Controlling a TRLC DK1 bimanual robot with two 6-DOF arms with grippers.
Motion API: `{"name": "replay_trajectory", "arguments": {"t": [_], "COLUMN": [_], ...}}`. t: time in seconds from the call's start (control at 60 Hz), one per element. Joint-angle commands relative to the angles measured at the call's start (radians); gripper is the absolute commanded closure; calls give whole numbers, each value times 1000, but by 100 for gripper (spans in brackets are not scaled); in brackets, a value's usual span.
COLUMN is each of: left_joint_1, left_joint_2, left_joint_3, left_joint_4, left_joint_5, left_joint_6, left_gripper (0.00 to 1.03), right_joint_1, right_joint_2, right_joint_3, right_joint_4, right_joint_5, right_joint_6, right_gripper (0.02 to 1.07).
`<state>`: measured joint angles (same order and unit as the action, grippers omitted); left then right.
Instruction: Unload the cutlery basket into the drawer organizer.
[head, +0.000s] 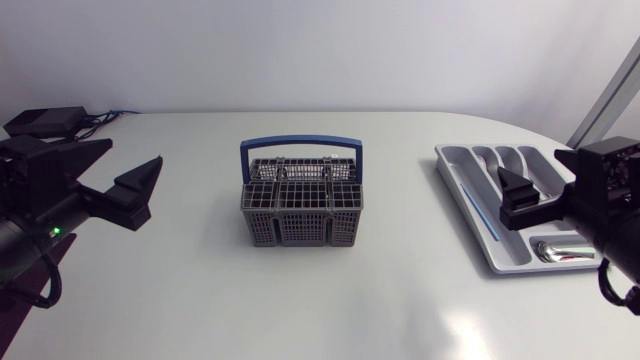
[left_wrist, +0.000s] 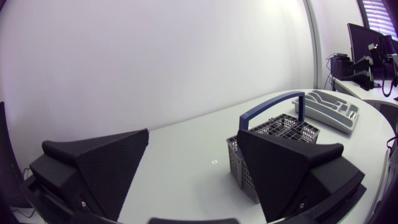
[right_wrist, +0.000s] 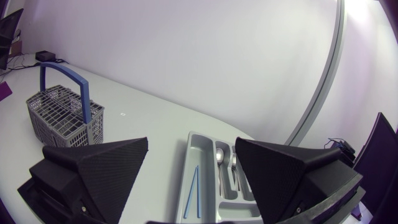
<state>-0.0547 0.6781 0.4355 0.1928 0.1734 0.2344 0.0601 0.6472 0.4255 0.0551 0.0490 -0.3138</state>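
A grey cutlery basket (head: 300, 205) with a blue handle (head: 300, 146) stands upright at the table's middle; no cutlery shows above its grid. The grey drawer organizer (head: 462, 186) lies at the right, holding a large spoon (head: 562, 250), thin blue sticks (head: 478, 206) and silver pieces in its far slots. My left gripper (head: 135, 152) hovers open and empty well left of the basket (left_wrist: 277, 129). My right gripper (head: 528, 164) hangs open and empty over the organizer (right_wrist: 198, 146), whose blue sticks (right_wrist: 193, 186) lie ahead between its fingers. From the right wrist the basket (right_wrist: 62, 115) is far off beside the gripper (right_wrist: 191, 174).
Black boxes with cables (head: 45, 122) sit at the far left corner of the table. In the left wrist view the organizer (left_wrist: 333, 107) lies beyond the basket, near the table's rounded edge.
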Motion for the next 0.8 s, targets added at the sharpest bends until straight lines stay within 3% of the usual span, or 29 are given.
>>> {"name": "replay_trajectory", "arguments": {"t": [0.0, 0.283, 0.35, 0.783], "left_joint_1": [18, 62, 71, 64], "left_joint_2": [-34, -140, -187, -412], "left_joint_3": [-30, -86, -119, -264], "left_joint_4": [16, 7, 13, -81], "left_joint_5": [-8, -8, -43, -103], "left_joint_6": [-49, -66, -115, -170], "left_gripper": [4, 4, 4, 4], "right_joint_1": [-11, -29, -32, -47], "right_joint_2": [-66, -193, -234, -460], "right_joint_3": [-42, -125, -152, -302], "right_joint_4": [22, 22, 15, -23], "right_joint_5": [-5, -6, -10, -31], "right_joint_6": [22, 44, 69, 203], "right_gripper": [6, 6, 6, 6]}}
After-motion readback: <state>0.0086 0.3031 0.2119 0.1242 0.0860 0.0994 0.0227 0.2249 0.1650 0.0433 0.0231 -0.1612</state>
